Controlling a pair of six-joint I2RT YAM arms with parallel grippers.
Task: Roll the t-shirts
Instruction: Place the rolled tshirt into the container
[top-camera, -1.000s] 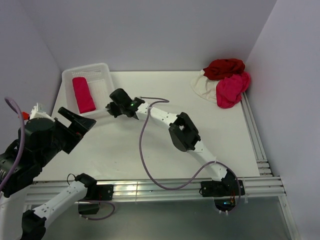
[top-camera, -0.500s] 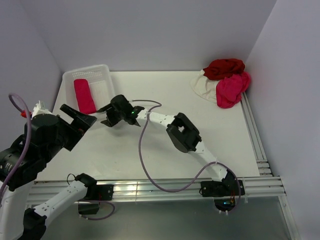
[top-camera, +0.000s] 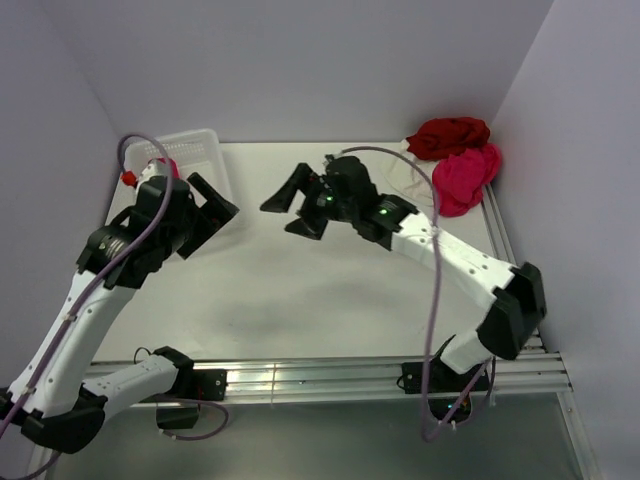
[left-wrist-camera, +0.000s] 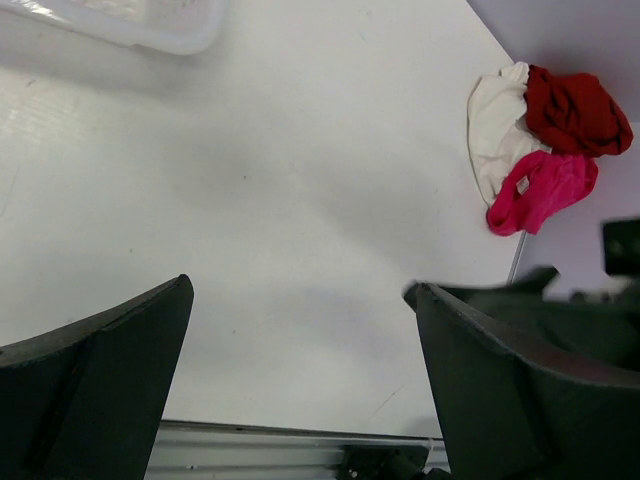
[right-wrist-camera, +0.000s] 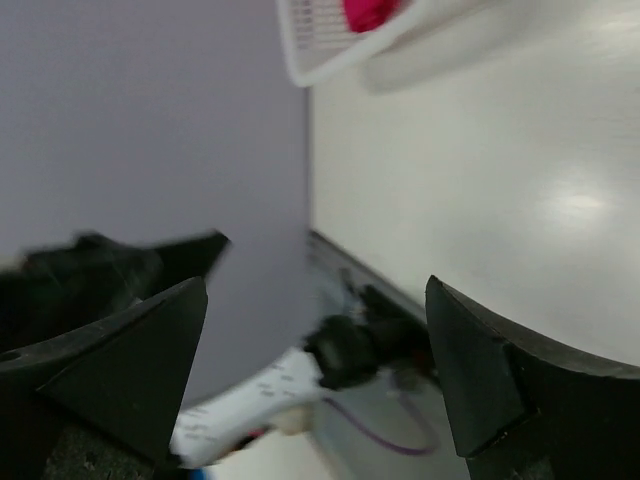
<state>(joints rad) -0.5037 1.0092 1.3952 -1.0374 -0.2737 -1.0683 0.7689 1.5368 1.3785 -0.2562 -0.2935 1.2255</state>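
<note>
Heaped dark red, pink and cream cloth t-shirts (top-camera: 460, 170) lie upper right, nearer the right tool (top-camera: 297, 213) (jaws wide, empty).

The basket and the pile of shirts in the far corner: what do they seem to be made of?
The basket looks like white moulded plastic, faintly glossy, with a fine mesh in its walls. The pile of shirts looks like soft matte cloth: it lies crumpled in loose folds.

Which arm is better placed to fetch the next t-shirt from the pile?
Probably right. The right gripper, jaws open, hangs over mid-table, nearer the t-shirt pile in the far right corner; the left gripper is by the basket far left.
</note>
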